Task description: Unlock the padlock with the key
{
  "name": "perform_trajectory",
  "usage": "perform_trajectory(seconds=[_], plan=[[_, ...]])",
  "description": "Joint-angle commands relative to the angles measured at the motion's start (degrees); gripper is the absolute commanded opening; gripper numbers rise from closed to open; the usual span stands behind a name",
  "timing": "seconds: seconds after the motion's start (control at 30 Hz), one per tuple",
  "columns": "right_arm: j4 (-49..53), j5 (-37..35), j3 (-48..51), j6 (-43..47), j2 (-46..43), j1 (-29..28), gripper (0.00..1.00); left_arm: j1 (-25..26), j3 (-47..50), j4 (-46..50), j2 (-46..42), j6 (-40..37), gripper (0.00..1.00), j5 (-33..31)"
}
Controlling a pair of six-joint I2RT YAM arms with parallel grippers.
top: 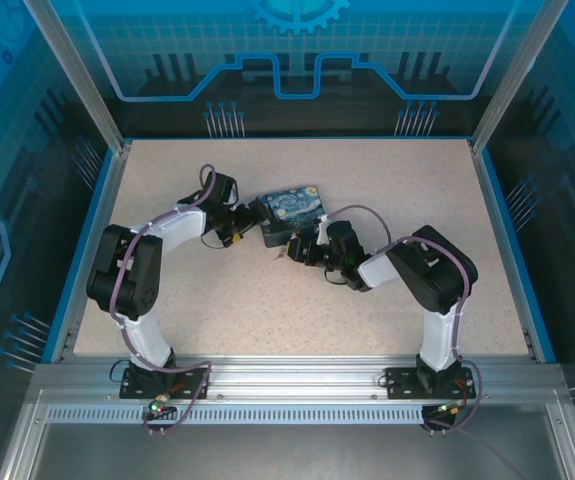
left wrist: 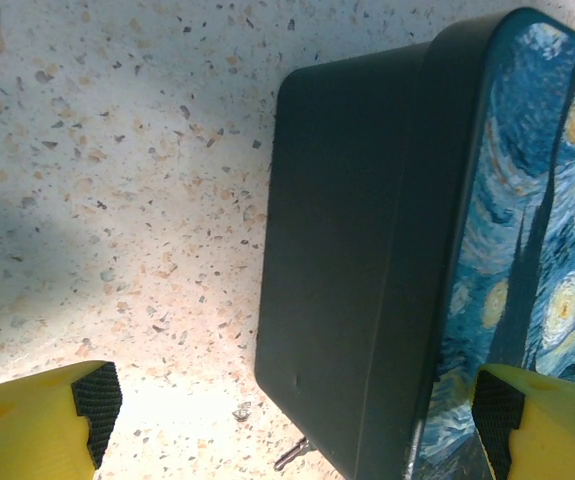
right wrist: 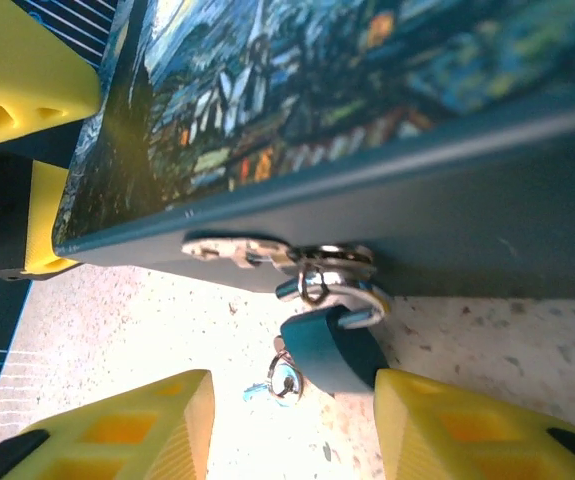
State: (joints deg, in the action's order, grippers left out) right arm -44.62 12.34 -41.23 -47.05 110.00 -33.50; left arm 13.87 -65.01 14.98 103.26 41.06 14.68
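Two arms reach in from either side toward a flat painted box (top: 292, 208) that lies near the middle of the speckled worktop (top: 217, 310).

From above, the left end effector (top: 251, 222) is at the box's left end and the right end effector (top: 289, 248) is at its near edge.

In the left wrist view, the left end effector (left wrist: 297, 410) is spread wide. One black-padded yellow finger hangs over bare worktop, well apart from the box's dark side wall. The other finger sits over the blue-and-yellow painted lid. The box is between them and nothing is pinched. A small dark metal tip pokes out below the box's lower edge. I cannot tell what it is.

In the right wrist view, the padlock (right wrist: 329, 350) hangs at the front wall of the box. Its silver shackle is threaded through the ring of a metal hasp (right wrist: 235, 250), and its dark teal body rests on the worktop just below. The key (right wrist: 285, 381), small and silvery with a round head, touches the lower left end of the padlock's body. I cannot tell whether it sits in the keyhole.

The right end effector (right wrist: 292, 430) is partly spread, with its two yellow fingers apart. The key and the padlock's body are in the gap between them. The padlock's body lies just beside the right-hand finger, and neither thing is pinched.
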Motion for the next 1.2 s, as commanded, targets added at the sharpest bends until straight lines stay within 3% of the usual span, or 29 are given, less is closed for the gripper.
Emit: perform_trajectory(seconds=[0.0,0.43,0.73,1.0,1.17], plan=[[4.9,-4.6,2.4,-2.5,-2.6,-0.7,0.51,-0.2,1.5,-1.5,0.0,1.7,0.92,2.1],[19.6,-11.3,-5.2,3.6,-0.3,-4.3,0.60,0.2,3.6,-5.9,0.6,4.6,0.92,3.8],[13.6,-2.7,-7.8,5.3,5.0,-4.5,0.58,0.2,4.2,-7.0,1.1,5.5,0.92,4.7],[7.2,-1.2,-3.2,2.8,3.8,-3.7,0.34,0.1,4.5,-7.5,1.3,6.1,0.93,5.2],[6.3,-1.9,-1.9,1.5,2.5,-3.4,0.09,0.2,4.5,-7.7,1.3,6.3,0.93,5.4]])
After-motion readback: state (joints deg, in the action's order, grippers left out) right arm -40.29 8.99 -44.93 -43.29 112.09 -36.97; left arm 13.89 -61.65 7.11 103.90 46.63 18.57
